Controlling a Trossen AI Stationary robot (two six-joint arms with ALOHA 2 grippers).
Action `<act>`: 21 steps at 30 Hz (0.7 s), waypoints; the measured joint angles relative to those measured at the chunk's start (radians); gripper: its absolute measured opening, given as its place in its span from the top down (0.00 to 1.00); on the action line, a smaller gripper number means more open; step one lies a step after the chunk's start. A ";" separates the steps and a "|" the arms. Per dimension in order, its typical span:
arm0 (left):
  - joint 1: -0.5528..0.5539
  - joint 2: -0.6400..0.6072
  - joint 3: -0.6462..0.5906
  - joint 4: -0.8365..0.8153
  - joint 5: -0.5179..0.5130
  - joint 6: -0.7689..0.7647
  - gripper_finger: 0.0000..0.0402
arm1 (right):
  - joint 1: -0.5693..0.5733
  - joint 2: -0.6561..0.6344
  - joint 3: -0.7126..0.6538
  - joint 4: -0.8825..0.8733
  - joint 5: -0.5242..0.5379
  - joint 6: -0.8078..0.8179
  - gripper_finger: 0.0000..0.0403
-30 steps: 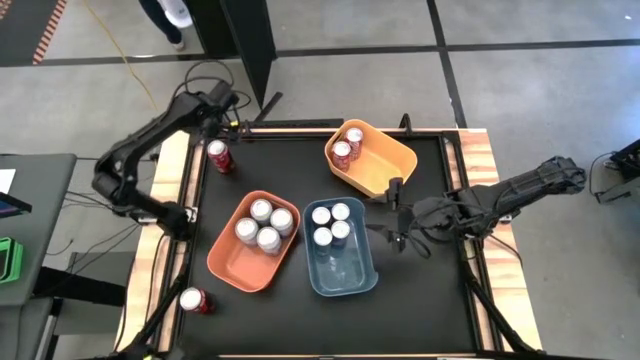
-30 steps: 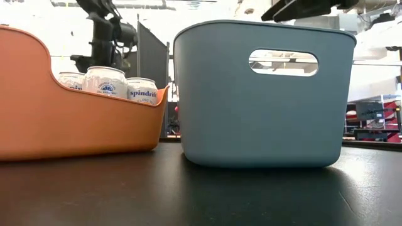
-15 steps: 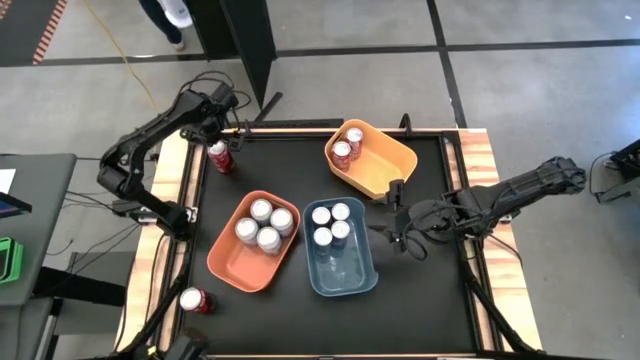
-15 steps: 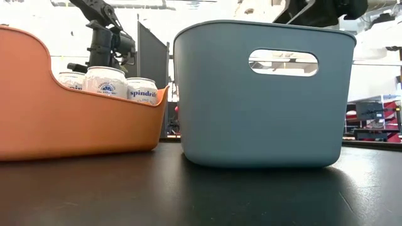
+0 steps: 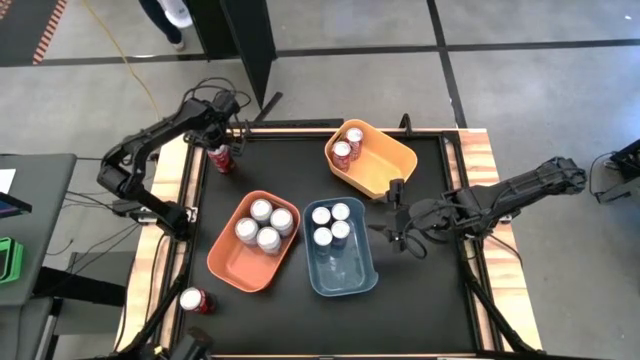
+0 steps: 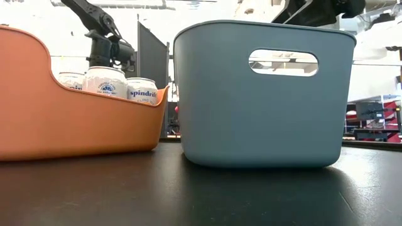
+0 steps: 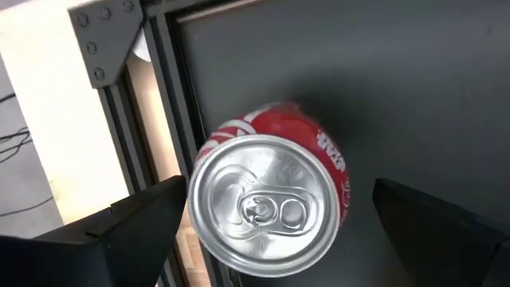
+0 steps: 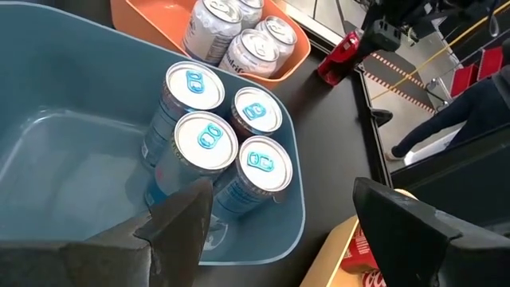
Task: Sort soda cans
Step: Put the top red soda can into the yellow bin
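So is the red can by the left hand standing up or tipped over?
Upright: the red can shows its round silver top straight on, between the left hand's open fingers.

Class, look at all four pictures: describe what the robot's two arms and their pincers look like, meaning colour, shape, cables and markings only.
Both arms are black or very dark, built of slim tubular links joined by chunky rounded joints, with thin dark cables looping near them. The left pincer and the right pincer each end in two flat, dark, matte fingers, blunt and angular at the tips. No markings or labels can be made out on either arm.
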 joint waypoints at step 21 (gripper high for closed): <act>0.006 0.000 -0.076 0.113 0.007 0.010 0.06 | 0.001 0.000 0.000 0.017 0.000 0.012 0.20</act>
